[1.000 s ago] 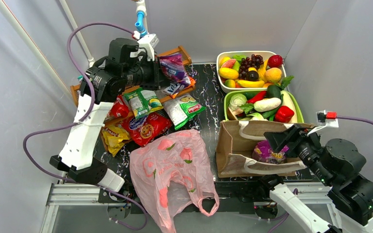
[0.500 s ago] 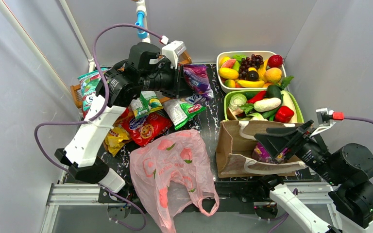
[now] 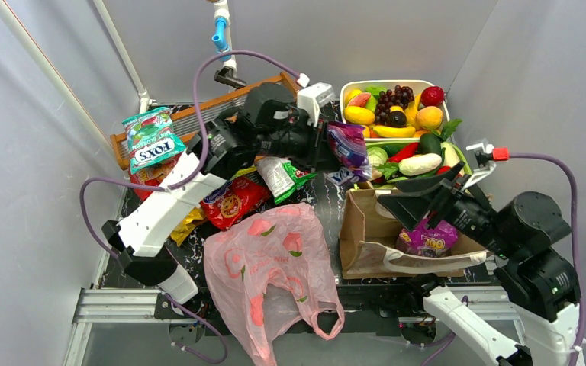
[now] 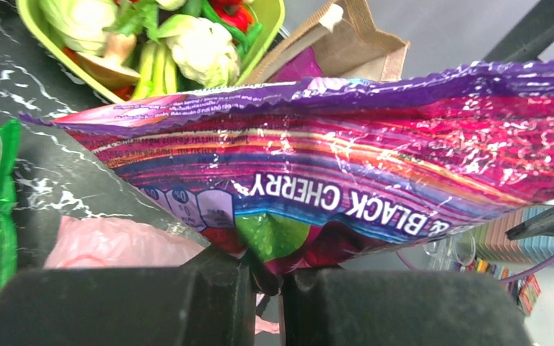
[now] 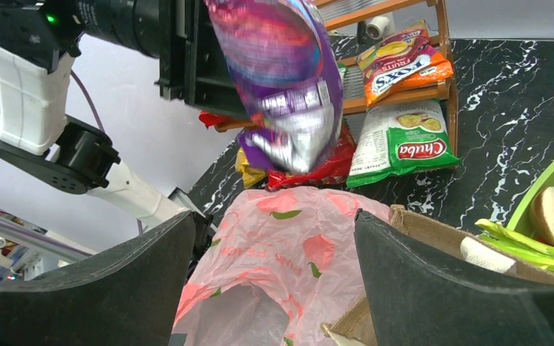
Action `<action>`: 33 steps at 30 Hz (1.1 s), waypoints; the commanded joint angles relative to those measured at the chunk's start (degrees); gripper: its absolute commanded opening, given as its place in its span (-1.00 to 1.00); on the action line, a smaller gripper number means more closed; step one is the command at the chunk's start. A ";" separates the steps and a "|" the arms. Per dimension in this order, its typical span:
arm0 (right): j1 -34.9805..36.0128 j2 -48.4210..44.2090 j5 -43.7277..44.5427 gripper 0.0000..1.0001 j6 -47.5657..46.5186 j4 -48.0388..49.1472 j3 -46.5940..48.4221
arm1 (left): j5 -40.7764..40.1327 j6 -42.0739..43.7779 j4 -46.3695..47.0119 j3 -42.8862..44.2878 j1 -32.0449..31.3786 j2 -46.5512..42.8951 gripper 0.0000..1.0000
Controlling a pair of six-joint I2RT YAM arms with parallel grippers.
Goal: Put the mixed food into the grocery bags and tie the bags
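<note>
Worktop of black marble, with two arms at its near edge.

- Left gripper [image 4: 265, 280]: the arm stretches toward the far right. The fingers are clamped on one edge of a purple packet [image 3: 349, 145].
- Purple packet: held in the air over the middle of the worktop, toward the far edge. It is just beside the left end of the green tray [image 4: 273, 18] and beyond the far left corner of the tote [image 3: 362, 229]. It is in neither bag. "BLACK CHERRY" reads upside down in the left wrist view.
- Right gripper [image 3: 416, 197]: the fingers are wide apart and hold nothing. It hangs over the tote's mouth, pointing left toward the held packet.
- Tote: brown with white loop handles, in the near right part of the worktop, mouth open. A second packet [image 3: 427, 240], also purple, lies inside.
- Pink bag [image 3: 267, 259]: thin plastic with red fruit prints, crumpled at the middle of the near edge and drooping over it. It lies just beside the tote. Its contents cannot be made out.
- White tray [image 3: 349, 90]: in the far right corner, holding toy fruit, grapes [image 3: 393, 99] among them.
- Green tray: just nearer than the white tray and touching the tote's far side. It holds toy vegetables, including a cauliflower [image 4: 202, 43].
- Rack [image 3: 198, 114]: wooden and slatted, along the far left. A Fox's packet [image 3: 151, 141] rests at its left end.
- Chuba packet [image 3: 282, 177] and red packet [image 3: 233, 202]: lying loose between the rack and the pink bag.
</note>
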 commanded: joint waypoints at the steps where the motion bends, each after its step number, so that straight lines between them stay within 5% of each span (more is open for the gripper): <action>1: 0.00 1.78 -0.40 0.78 -3.34 5.51 1.04 | -0.04 -2.25 5.02 -0.63 -3.13 -0.11 -1.00; 8: -0.07 4.32 -0.63 0.72 -3.66 7.99 -0.26 | 1.95 -4.24 8.38 -2.03 -4.75 0.07 -1.00; 15: -0.02 5.27 0.45 0.38 -4.20 8.18 -1.02 | 5.83 -3.92 11.39 -5.19 -5.14 -0.89 -1.00; 18: 0.01 5.47 0.27 0.08 -4.15 7.94 -1.39 | 8.04 -4.07 14.08 -7.33 -5.07 -2.15 -1.00; 24: 0.00 5.08 1.36 -0.89 -3.83 7.26 -1.85 | 8.81 -3.98 16.09 -10.24 -5.07 -3.88 -1.00; 26: 0.01 4.86 1.95 -0.97 -3.56 6.68 -1.77 | 8.92 -4.27 16.83 -11.07 -5.12 -4.11 -1.00; 27: -0.03 4.60 2.27 -0.97 -3.52 6.46 -1.77 | 8.47 -4.37 16.95 -11.22 -5.08 -4.19 -0.94; 28: -0.04 4.13 2.79 -0.97 -3.62 6.02 -1.57 | 7.24 -4.51 16.96 -11.44 -5.08 -4.52 -0.66; 29: -0.07 3.83 3.98 -0.97 -3.82 4.78 -0.44 | 4.98 -4.64 17.34 -12.28 -5.08 -5.15 -0.02; 30: -0.02 3.55 5.07 -0.97 -3.94 3.11 0.79 | 3.58 -4.71 17.29 -12.73 -5.08 -5.51 0.32; 33: -0.04 2.44 8.47 -0.97 -4.29 -2.14 4.80 | 0.27 -4.80 15.29 -13.66 -5.08 -5.86 0.95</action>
